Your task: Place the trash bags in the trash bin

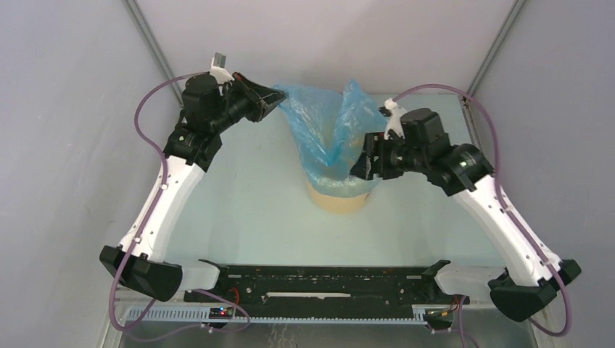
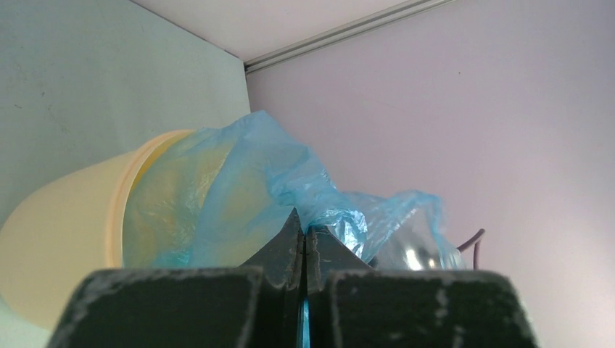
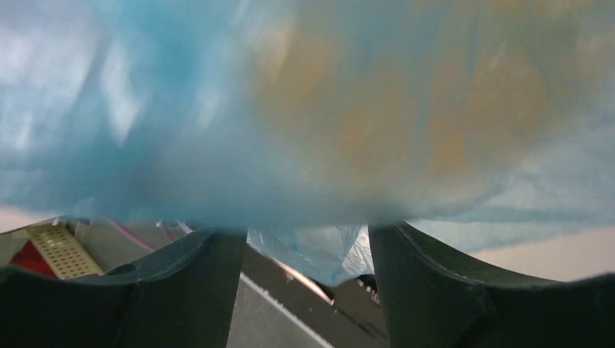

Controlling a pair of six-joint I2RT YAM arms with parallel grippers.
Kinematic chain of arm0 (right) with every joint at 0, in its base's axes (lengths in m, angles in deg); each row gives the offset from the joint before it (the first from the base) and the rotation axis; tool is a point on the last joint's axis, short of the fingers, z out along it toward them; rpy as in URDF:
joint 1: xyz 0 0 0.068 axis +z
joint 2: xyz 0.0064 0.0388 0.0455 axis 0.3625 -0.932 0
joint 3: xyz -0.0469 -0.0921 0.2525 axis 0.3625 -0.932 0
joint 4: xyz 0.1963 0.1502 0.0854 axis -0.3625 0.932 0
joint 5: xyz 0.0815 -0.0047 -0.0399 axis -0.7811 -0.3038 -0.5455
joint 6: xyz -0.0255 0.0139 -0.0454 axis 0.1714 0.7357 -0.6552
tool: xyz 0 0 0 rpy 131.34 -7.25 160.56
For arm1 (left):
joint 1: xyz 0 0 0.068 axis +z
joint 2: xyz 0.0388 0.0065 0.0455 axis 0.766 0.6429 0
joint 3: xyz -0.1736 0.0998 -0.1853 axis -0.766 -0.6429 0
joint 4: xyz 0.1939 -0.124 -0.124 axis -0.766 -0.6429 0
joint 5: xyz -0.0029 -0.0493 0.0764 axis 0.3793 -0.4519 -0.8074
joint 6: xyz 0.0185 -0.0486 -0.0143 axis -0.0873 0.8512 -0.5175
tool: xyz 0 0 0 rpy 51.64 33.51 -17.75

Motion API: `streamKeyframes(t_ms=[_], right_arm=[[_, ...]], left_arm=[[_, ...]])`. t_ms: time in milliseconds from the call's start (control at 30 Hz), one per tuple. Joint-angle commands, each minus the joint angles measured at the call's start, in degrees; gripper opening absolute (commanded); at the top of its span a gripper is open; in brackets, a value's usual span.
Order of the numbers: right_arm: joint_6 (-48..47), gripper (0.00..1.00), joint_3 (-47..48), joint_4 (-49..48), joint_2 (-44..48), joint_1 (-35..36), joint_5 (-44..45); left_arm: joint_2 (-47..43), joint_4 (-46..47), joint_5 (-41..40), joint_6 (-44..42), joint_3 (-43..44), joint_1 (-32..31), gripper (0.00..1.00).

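Looking from the left, your left claw [image 1: 274, 98] is squeezed shut on one corner of the blue trash bag [image 1: 323, 123], at about 11 o'clock from the trash bin [image 1: 337, 201]. You hold that corner high and pulled out, I think, so the bag opens wide and the thin film does not flop down. The bag's lower part drapes over the bin's top, and the yellow shows through it. I can't tell how much is really inside. At about 2 o'clock from the bin, your right claw [image 1: 366, 165] has its fingers wide apart, with blue film lying across them but not pinched. It looks ready to grab the other side or push the bag down.
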Motion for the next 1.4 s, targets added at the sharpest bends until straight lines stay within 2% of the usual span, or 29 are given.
streamKeyframes(t_ms=[0,167,367,700,900,1033,1167,1367], right_arm=[[0.14,0.70,-2.64,-15.06,-3.18,2.36,9.05],[-0.87,0.70,-3.60,-25.32,-7.77,2.36,13.81],[-3.89,0.70,-6.65,-28.05,-12.57,2.36,17.96],[-2.35,0.71,-10.51,-24.72,-16.09,2.96,13.77],[-2.37,0.72,-9.32,-21.66,-9.84,2.68,11.27],[-1.91,0.80,-7.79,-18.22,-4.47,1.36,11.17],[-1.18,0.86,-4.14,-14.51,-2.77,-1.33,9.29],[-2.48,0.89,6.49,-11.31,-4.18,-3.54,9.39]], left_arm=[[-2.60,1.19,0.21,0.78,-1.10,0.36,0.00],[-2.74,0.94,-0.58,0.91,-0.99,0.42,0.00],[-3.07,0.99,-0.98,0.98,-2.24,0.36,0.00],[-4.15,1.42,-0.95,0.28,-8.36,-0.44,0.00],[-3.65,1.27,-1.87,-0.14,-9.25,-3.33,0.00],[-4.78,-0.68,-3.13,-1.62,-6.63,-3.43,0.00],[-5.53,-2.99,-2.83,-2.64,-4.70,-3.43,0.00],[-8.11,-2.70,-3.53,-1.46,-9.52,-5.42,0.00]])
